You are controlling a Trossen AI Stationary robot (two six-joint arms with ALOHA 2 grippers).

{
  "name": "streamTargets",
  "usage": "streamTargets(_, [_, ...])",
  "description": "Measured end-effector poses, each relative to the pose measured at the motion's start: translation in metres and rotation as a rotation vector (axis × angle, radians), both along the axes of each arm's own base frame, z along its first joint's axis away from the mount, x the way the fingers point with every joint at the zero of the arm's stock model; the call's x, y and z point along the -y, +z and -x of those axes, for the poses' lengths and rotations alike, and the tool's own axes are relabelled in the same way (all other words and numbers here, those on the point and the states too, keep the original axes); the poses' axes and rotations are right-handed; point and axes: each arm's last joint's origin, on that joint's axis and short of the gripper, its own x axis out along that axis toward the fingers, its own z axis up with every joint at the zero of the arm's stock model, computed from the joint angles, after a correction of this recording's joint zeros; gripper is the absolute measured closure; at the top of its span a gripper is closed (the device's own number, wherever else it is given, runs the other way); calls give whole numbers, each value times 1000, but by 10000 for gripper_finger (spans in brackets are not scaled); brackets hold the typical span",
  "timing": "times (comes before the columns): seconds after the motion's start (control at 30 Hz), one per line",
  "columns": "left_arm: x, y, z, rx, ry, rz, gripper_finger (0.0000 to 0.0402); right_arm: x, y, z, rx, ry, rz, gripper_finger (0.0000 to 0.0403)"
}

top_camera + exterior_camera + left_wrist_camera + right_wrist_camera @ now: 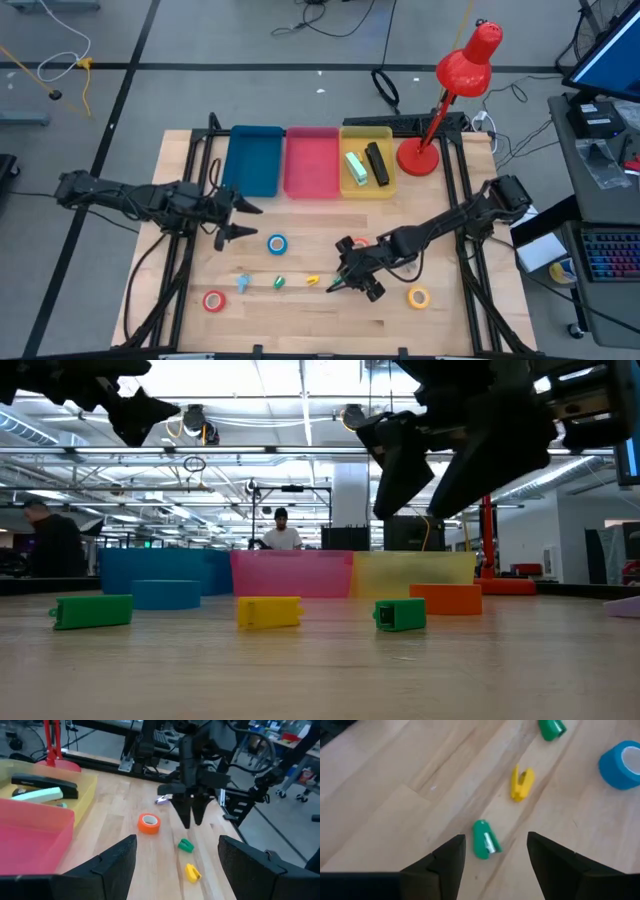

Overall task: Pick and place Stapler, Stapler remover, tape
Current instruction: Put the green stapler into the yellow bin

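Grippers are both hanging open over the table. Right gripper [495,865] is holding nothing, with a small green bit [484,839] lying just beyond its fingers, maybe a stapler remover. Blue tape [621,764] is sitting nearby. Left gripper [175,865] is waiting.

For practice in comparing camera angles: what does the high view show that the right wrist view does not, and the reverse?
Only the high view shows the red lamp, the three trays, the red tape roll and the left gripper. Only the right wrist view shows a metal strip on the green piece. Both show the blue tape roll and the open right gripper.
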Motion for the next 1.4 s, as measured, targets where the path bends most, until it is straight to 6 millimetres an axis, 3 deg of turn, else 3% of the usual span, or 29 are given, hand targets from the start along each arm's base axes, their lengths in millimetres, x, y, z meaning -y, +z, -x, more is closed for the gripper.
streamTargets(0.13, [1, -14, 4, 33, -5, 33, 128, 6, -1, -2, -5, -13, 3, 193])
streamTargets(0.43, [4, -43, 9, 88, -25, 86, 128, -1, -38, -7, -107, 47, 28, 193])
streamTargets(0.57, [3, -49, 9, 71, -20, 110, 128, -2, -42, -9, -95, 44, 43, 193])
streamTargets(0.97, [3, -48, 9, 75, -22, 104, 128, -1, -39, -15, -37, 34, 29, 193])
streamTargets(1.4, [3, -49, 9, 73, -20, 109, 128, -5, -63, -28, -67, 51, 10, 198])
